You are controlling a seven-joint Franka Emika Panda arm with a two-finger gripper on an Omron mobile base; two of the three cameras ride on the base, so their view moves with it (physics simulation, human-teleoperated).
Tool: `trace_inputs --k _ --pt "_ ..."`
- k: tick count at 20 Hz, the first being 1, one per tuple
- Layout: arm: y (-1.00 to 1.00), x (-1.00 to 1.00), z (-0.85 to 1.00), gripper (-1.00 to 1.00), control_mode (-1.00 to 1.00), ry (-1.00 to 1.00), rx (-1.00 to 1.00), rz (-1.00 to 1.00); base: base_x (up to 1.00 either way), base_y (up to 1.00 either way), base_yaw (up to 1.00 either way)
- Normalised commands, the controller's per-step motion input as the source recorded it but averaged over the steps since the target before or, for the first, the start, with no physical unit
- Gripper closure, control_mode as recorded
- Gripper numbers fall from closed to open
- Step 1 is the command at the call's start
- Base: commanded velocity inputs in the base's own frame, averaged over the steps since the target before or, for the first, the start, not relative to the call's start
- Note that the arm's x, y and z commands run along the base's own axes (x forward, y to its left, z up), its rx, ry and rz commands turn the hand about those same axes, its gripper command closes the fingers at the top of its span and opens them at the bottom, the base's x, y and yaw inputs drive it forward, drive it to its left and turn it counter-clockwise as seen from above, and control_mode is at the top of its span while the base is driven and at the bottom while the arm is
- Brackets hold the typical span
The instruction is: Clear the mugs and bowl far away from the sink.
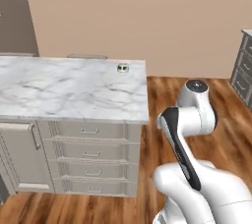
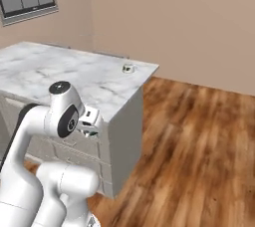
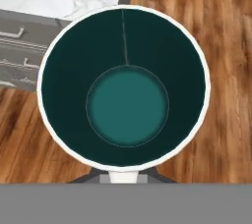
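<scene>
Fingers are closed tight on the green mug (image 3: 127,88), seen from above, over the wood floor (image 3: 216,36) beside the counter (image 1: 69,88). White mug (image 1: 122,68) sits near the counter's far corner.

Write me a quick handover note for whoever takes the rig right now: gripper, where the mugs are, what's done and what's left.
Gripper: shut on the dark green mug, seen from above in the hand view, held over the wood floor just off the corner of the marble counter.
White mug: a small pale mug stands near the counter's far corner, apart from the arm.
Done: the green mug is picked up and carried.
Left: set the green mug down on the counter. The bowl and sink can't be judged from these views, so check them afterwards.
</scene>
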Motion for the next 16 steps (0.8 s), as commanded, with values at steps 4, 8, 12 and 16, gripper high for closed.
trace_inputs --k 4,8,12,16 --pt "0.00 0.00 0.00 1.00 1.00 0.00 0.00 0.00 0.38 -0.92 0.42" --pt "0.00 0.00 0.00 1.00 1.00 0.00 0.00 0.00 0.42 -0.91 0.50" --pt "0.00 0.00 0.00 1.00 1.00 0.00 0.00 0.00 0.43 -0.74 0.53" --pt "0.00 0.00 0.00 1.00 1.00 0.00 0.00 0.00 0.48 -0.69 0.58"
